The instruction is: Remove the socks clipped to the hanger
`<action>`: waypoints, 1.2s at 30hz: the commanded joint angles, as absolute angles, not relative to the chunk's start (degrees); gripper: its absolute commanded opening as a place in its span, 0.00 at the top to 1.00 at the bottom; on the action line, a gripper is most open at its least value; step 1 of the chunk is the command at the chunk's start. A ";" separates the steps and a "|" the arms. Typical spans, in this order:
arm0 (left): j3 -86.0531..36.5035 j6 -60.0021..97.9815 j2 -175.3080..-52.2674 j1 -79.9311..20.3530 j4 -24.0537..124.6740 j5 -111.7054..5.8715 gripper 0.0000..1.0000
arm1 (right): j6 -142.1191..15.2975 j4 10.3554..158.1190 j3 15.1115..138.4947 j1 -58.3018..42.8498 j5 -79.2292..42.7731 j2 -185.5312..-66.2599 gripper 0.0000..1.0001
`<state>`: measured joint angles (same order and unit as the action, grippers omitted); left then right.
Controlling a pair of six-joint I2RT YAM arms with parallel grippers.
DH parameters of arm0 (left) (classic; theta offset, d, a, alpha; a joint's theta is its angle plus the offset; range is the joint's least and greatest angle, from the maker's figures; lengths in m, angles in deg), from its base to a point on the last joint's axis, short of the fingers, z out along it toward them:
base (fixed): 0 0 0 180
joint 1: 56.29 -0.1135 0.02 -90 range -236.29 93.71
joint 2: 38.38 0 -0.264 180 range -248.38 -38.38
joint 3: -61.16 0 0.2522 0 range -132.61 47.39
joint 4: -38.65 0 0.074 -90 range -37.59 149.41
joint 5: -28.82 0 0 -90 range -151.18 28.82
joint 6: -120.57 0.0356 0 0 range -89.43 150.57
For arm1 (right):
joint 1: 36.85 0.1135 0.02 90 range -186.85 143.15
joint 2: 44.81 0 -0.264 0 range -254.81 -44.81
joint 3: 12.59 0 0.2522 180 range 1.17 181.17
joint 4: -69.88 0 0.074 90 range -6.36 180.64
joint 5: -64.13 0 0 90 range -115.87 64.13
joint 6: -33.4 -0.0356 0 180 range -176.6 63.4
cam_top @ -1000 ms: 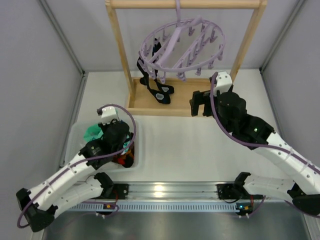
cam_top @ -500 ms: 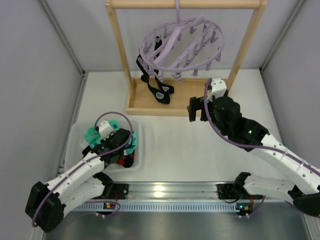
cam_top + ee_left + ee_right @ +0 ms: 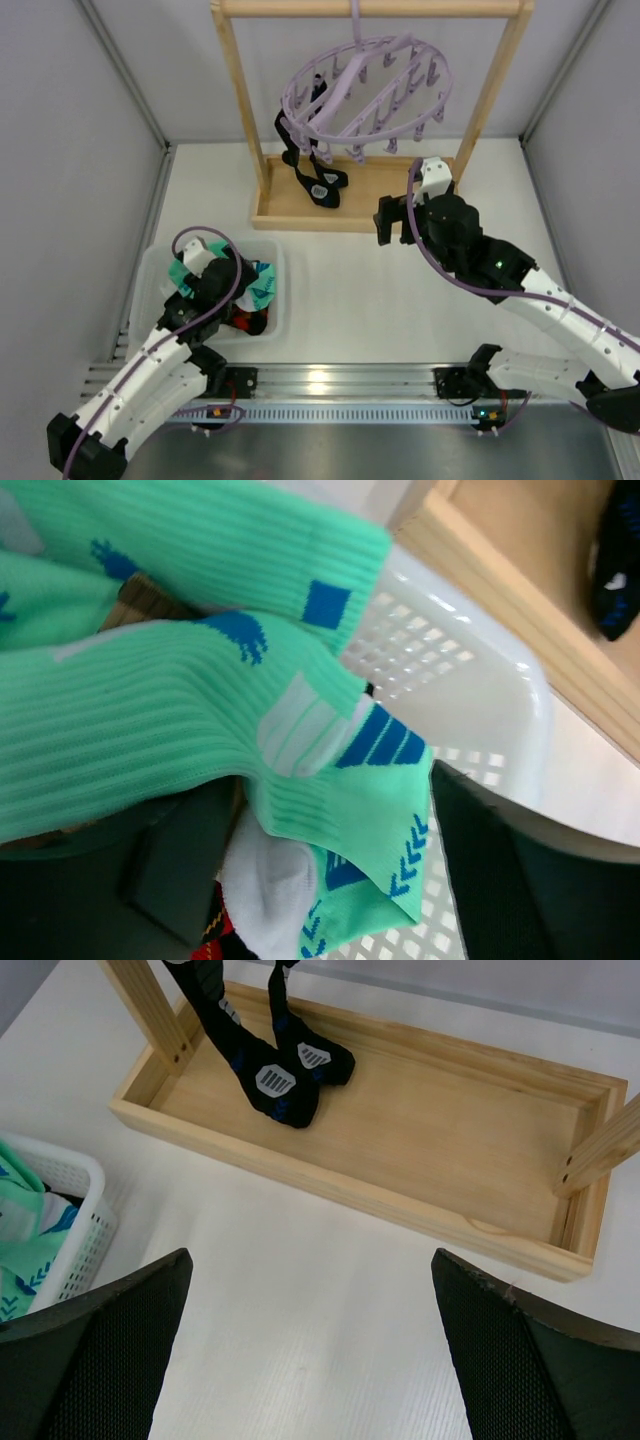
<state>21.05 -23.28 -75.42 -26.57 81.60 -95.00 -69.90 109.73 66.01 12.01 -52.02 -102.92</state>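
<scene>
A lab cell is indicated by grey panels (image 3: 70, 150) enclosing the white surface (image 3: 350, 300) and a metal rail (image 3: 330, 385) at its near edge.

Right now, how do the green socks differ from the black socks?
The green socks lie crumpled in the white basket; the black socks hang from the lilac hanger. The green socks carry blue and white patches; the black socks carry small white marks. Both are soft knitted socks.

Ribbed knit socks (image 3: 150, 710), perforated plastic basket (image 3: 470, 700)
</scene>
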 commanded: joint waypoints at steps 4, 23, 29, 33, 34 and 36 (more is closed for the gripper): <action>15.93 -20.41 -73.28 -26.93 84.66 -95.45 0.02 | -70.22 107.90 66.82 11.14 -52.59 -101.24 0.01; -2.26 -3.55 -78.97 -26.93 79.60 -84.59 0.02 | -69.43 107.29 65.68 7.71 -51.01 -101.59 0.01; 2.57 7.00 -89.86 -26.93 49.11 -74.72 0.02 | -69.69 104.74 63.31 7.01 -47.94 -99.22 0.01; 0.99 11.75 -104.45 -26.85 36.62 -74.00 0.02 | -69.16 103.77 61.64 6.65 -40.92 -95.80 0.01; 0.47 12.28 -109.61 -26.93 32.77 -74.71 0.02 | -69.51 103.86 61.46 6.65 -39.85 -95.27 0.01; -2.59 12.56 -114.82 -27.11 30.71 -78.72 0.02 | -70.22 103.33 60.06 6.65 -37.57 -93.07 0.01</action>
<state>1.22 8.53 -108.53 -26.64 44.14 -76.34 -69.70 107.85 61.09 7.57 -43.39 -96.47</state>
